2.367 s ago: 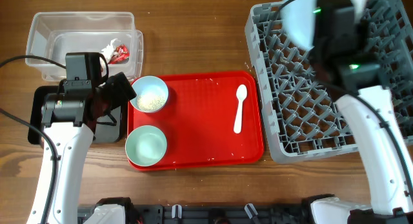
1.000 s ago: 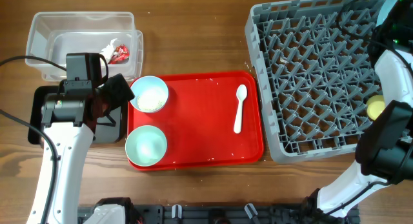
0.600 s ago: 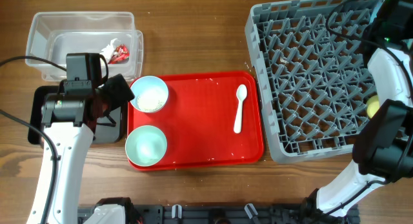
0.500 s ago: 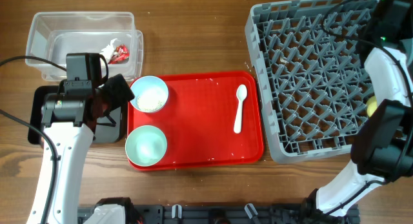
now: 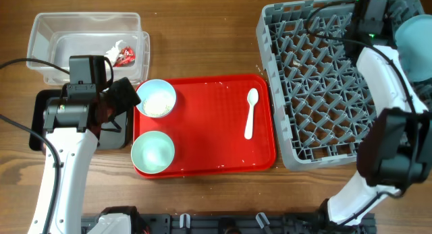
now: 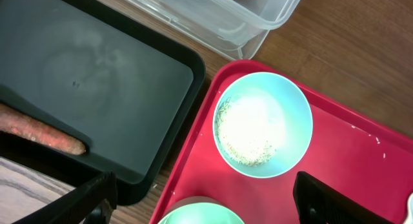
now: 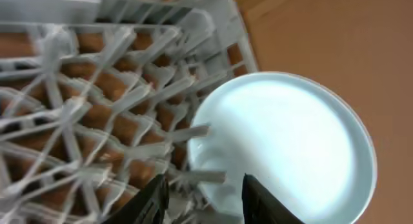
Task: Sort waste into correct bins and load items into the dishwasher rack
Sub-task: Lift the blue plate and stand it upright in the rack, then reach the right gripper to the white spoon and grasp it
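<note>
The right arm stretches across the rack (image 5: 317, 92) to its far right corner, where the right hand (image 7: 203, 185) hovers with fingers part-spread and gripping nothing, rack pegs and the rim of the plate (image 7: 290, 140) showing between them. The plate stands at the rack's outer edge. On the other side, the left arm bends in over the near left of the tabletop (image 5: 202, 38), its left hand (image 6: 203, 185) spread wide and empty above the seam between the black tray (image 6: 97, 88) and the red tray (image 5: 209, 139). A brown stick (image 6: 39, 128) lies in the black tray. The blue bowl (image 6: 263, 124), holding rice crumbs (image 6: 248, 133), sits on the red tray's left edge, the mint bowl (image 5: 153, 152) just in front of it and the spoon (image 5: 250, 112) well apart to the right. A wrapper (image 5: 123, 53) rests in the clear tub (image 5: 74, 38) behind the black tray. The tabletop is brown wood.
</note>
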Controlling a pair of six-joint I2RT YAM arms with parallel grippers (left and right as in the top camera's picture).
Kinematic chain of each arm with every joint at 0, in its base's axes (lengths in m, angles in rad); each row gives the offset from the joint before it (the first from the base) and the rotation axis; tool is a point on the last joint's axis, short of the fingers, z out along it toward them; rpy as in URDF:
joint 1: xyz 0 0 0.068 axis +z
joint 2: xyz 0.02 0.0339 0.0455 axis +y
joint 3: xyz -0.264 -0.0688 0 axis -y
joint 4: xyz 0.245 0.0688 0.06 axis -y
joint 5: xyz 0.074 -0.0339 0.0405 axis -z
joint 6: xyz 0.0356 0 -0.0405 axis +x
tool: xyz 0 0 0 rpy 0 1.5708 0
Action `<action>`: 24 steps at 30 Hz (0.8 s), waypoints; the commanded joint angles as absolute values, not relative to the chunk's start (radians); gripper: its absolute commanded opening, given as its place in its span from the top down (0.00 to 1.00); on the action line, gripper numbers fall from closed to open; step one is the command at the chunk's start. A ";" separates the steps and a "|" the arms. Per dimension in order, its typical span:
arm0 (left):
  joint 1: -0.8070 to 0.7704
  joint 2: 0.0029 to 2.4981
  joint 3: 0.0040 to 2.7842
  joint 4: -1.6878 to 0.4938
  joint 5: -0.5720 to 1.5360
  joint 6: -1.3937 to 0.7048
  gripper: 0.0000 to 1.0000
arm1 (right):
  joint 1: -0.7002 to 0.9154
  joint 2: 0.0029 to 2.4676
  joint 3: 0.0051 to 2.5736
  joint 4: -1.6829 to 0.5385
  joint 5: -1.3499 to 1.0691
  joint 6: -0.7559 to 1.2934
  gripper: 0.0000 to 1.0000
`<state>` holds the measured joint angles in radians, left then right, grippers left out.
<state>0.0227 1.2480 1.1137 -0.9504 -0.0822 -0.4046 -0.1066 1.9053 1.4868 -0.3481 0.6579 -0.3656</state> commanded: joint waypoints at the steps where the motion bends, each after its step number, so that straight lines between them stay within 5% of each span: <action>1: 0.029 1.239 1.119 -0.952 -0.099 -0.396 0.12 | -0.088 1.763 1.485 -0.453 0.440 -0.250 0.61; 8: 0.029 1.239 1.119 -0.952 -0.099 -0.396 0.08 | 0.102 1.590 1.485 -0.770 -0.136 -0.075 0.52; 15: 0.029 1.239 1.119 -0.952 -0.099 -0.396 0.04 | 0.444 1.682 1.483 -0.960 -0.082 0.241 0.47; 24: 0.029 1.239 1.119 -0.952 -0.099 -0.396 0.04 | 0.530 1.962 1.483 -1.016 -0.016 0.569 0.46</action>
